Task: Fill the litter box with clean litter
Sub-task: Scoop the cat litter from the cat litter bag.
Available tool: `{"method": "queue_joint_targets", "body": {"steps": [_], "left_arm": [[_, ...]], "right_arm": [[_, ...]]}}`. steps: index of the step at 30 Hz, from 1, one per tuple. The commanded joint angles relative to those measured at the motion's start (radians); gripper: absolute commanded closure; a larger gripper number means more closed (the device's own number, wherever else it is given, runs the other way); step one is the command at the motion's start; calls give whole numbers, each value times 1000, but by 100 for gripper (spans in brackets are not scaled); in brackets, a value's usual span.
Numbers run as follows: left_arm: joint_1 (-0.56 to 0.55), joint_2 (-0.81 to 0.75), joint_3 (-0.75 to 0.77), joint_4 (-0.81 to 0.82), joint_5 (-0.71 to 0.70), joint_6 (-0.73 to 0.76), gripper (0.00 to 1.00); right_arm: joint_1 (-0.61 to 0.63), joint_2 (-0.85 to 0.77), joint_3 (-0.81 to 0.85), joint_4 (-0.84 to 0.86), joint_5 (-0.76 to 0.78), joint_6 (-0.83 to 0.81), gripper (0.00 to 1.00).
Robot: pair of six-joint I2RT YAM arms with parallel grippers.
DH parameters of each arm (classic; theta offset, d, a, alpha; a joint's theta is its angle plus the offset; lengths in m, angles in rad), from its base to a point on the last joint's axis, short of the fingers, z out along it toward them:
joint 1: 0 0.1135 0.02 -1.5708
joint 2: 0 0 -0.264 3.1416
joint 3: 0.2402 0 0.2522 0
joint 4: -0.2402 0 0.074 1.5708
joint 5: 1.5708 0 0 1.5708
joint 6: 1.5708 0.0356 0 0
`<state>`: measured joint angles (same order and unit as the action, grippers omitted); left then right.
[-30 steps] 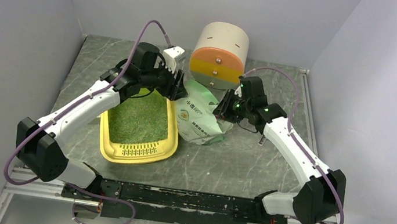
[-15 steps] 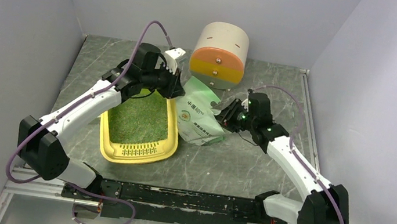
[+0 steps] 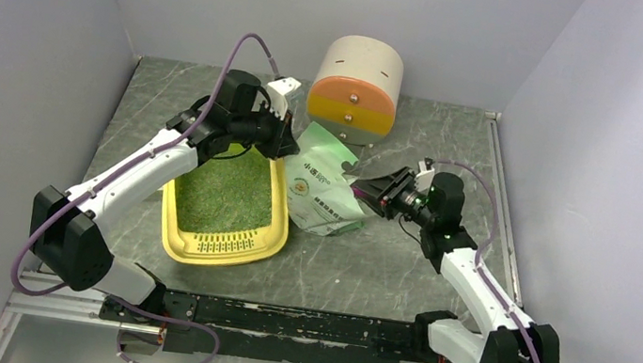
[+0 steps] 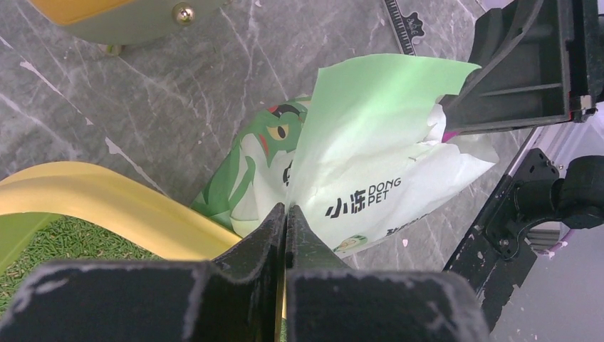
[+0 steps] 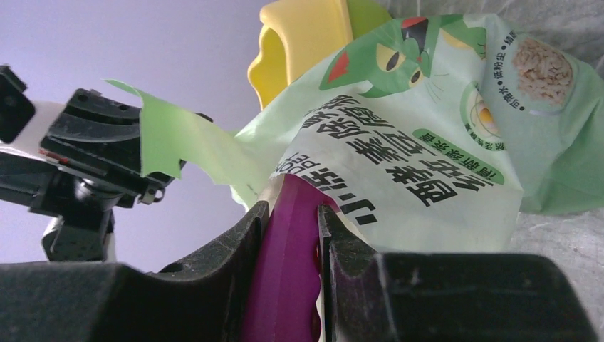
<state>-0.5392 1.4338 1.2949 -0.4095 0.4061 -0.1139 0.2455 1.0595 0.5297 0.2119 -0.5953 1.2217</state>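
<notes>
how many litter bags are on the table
1. The pale green bag lies just right of the litter box, in front of the round cabinet. No second bag shows.

**What else sits on the table**

A pale green and white printed bag lies on the grey veined surface, its ragged top flap lifted. A magenta scoop pokes into its mouth. Just behind it is a round drawer cabinet, banded beige, orange and yellow.
</notes>
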Motion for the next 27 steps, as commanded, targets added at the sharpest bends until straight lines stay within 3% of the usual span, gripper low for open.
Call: {"method": "queue_joint_targets", "body": {"steps": [1, 6, 17, 27], "left_arm": [[2, 8, 5, 25, 25, -23, 95], [2, 10, 6, 27, 26, -27, 95], [6, -2, -13, 51, -4, -48, 95], [53, -15, -40, 96, -20, -119, 95]], "right_arm": [[-47, -48, -16, 126, -91, 73, 100], [-139, -99, -93, 190, -167, 144, 100], [-394, -244, -137, 13, -346, 78, 100], [-524, -320, -165, -78, -464, 20, 100]]}}
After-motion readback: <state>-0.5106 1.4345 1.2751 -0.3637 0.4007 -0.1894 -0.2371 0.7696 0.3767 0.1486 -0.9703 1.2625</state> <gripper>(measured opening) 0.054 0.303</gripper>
